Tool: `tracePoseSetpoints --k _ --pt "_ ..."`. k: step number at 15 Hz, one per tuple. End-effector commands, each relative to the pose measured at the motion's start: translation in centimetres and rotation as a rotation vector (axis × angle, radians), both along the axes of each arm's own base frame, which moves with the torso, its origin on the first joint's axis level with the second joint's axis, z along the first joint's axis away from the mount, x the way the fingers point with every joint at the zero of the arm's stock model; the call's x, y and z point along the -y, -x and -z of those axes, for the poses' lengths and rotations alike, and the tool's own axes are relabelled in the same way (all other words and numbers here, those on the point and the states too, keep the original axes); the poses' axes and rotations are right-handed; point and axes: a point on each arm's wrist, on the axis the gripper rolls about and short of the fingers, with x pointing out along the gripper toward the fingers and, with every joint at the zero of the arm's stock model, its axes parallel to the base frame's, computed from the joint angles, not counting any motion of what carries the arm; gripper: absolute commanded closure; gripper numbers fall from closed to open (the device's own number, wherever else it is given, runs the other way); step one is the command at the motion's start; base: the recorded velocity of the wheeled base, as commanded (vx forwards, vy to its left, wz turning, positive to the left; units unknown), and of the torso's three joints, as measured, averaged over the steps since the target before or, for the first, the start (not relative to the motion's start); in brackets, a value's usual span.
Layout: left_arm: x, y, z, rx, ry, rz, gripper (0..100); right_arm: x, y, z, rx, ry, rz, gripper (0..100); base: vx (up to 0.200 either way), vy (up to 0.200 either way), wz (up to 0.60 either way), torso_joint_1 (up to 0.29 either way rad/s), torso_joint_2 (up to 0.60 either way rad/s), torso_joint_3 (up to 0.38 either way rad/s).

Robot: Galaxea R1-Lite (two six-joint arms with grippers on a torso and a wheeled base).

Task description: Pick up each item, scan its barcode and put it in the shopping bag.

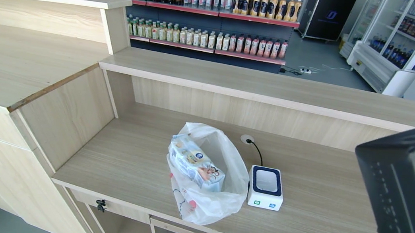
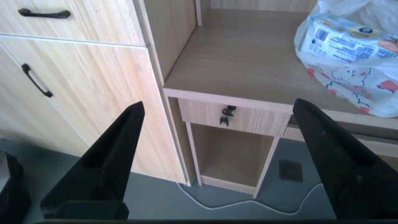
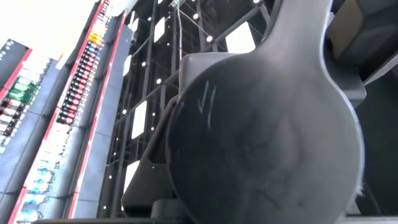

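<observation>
L gripper [image 2: 217, 106] jaws wide, pkg [image 1: 196, 163] in bag [image 1: 215, 208], scanner [image 1: 266, 187] beside

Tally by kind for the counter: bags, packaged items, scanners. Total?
shopping bag: 1
packaged item, inside the bag: 1
barcode scanner: 1
Total: 3
</observation>
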Motion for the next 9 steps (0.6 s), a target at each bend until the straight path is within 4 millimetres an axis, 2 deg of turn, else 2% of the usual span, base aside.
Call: tracePoseSetpoints --k 1,7,9 --pt "0.0 0.0 0.0 0.000 0.000 -0.002 0 -0.1 0.0 0.1 -0.002 0.005 0.000 100 0.000 0.000 0.00 0.000 0.00 0.000" --pt "0.0 0.0 0.0 0.000 0.000 0.000 0 0.2 0.0 -0.1 -0.010 -0.009 0.002 100 0.000 0.000 0.00 0.000 0.00 0.000" --pt "0.0 0.0 0.0 0.000 0.000 -0.002 0 0.9 -0.7 -1.1 -0.219 -0.132 0.124 100 0.000 0.000 0.00 0.000 0.00 0.000"
